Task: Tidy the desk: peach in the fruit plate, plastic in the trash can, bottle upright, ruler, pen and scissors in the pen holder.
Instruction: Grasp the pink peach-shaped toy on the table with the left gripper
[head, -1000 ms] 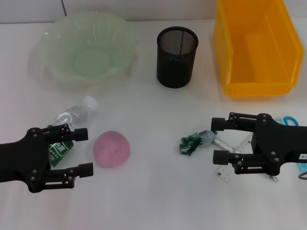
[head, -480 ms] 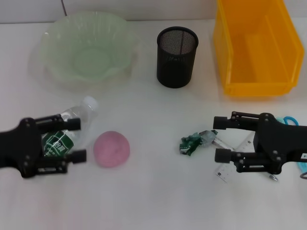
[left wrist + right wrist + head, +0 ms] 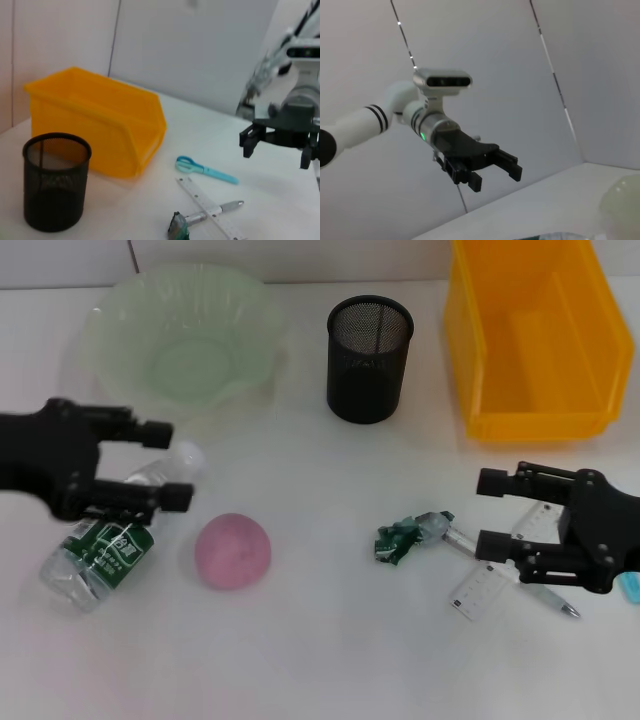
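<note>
A clear bottle (image 3: 100,552) with a green label lies on its side at the left. My left gripper (image 3: 168,464) is open over its cap end. A pink peach (image 3: 232,550) lies just right of the bottle. The crumpled green plastic (image 3: 402,538) lies mid-table. My right gripper (image 3: 489,513) is open, right of the plastic, over the white ruler (image 3: 480,588) and pen (image 3: 556,602). The cyan scissors (image 3: 630,585) peek out at the right edge. The left wrist view shows the scissors (image 3: 202,169), ruler (image 3: 207,207) and right gripper (image 3: 277,145).
The pale green fruit plate (image 3: 180,335) sits at the back left, the black mesh pen holder (image 3: 369,358) at the back middle and the yellow bin (image 3: 540,340) at the back right. The right wrist view shows my left gripper (image 3: 495,176) in the air.
My left gripper has moved back from the table's front to over the bottle's cap end, uncovering the bottle's body. My right gripper has drawn off to the right, uncovering the ruler and pen.
</note>
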`<act>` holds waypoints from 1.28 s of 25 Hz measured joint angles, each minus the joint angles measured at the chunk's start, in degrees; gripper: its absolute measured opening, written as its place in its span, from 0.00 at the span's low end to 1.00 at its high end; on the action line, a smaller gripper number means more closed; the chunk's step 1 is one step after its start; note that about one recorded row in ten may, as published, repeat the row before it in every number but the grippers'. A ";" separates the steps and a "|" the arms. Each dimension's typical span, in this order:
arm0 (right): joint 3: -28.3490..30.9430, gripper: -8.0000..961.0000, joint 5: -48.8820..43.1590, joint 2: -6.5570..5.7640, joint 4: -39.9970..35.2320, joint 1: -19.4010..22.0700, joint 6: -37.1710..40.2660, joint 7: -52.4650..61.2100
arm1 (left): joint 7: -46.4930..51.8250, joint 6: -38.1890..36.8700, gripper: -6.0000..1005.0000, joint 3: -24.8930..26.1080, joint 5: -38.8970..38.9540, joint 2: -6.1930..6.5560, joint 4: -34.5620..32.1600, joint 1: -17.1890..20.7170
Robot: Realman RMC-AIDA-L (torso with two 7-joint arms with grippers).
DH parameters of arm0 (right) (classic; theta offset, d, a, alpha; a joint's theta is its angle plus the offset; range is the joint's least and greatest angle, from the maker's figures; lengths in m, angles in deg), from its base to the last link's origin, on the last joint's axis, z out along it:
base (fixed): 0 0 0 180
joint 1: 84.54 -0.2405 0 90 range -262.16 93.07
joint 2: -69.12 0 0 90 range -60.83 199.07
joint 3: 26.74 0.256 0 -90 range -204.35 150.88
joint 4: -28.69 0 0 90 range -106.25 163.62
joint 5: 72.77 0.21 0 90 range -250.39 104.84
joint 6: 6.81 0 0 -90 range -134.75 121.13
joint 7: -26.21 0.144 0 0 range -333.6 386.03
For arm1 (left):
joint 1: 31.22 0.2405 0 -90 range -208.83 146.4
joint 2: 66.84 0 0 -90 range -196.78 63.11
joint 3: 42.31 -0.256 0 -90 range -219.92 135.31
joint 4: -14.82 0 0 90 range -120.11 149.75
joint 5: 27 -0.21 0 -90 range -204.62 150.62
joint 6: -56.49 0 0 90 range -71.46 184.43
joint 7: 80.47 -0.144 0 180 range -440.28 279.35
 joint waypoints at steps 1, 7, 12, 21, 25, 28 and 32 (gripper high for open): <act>0.46 0.80 0.00 -0.05 0.08 0.37 0.00 -0.17 | 0.00 0.00 0.76 0.00 0.00 0.00 0.00 0.00; 4.54 0.80 0.00 -0.12 0.00 3.02 0.52 -1.49 | 11.41 4.99 0.75 -14.53 -10.32 -0.98 -8.77 -8.37; 7.60 0.80 -0.17 -0.16 0.16 4.40 0.29 -2.36 | 15.48 9.77 0.74 -26.35 -18.07 -1.37 -9.39 -11.75; 7.94 0.80 -0.32 -0.23 0.27 4.75 0.00 -2.75 | 19.86 18.53 0.72 -43.88 -28.48 -1.55 -8.90 -10.56; 7.96 0.80 -0.35 -0.23 0.27 4.57 -0.11 -2.75 | 21.02 20.30 0.71 -46.41 -31.33 -1.56 -8.03 -9.84; 7.88 0.80 -0.39 -0.19 0.27 4.39 -0.13 -2.75 | 21.50 21.57 0.70 -47.98 -32.70 -1.56 -7.61 -9.12; 7.71 0.80 -0.44 -0.03 0.34 4.29 -0.40 -2.75 | 21.56 22.90 0.70 -49.41 -33.56 -1.56 -6.68 -8.31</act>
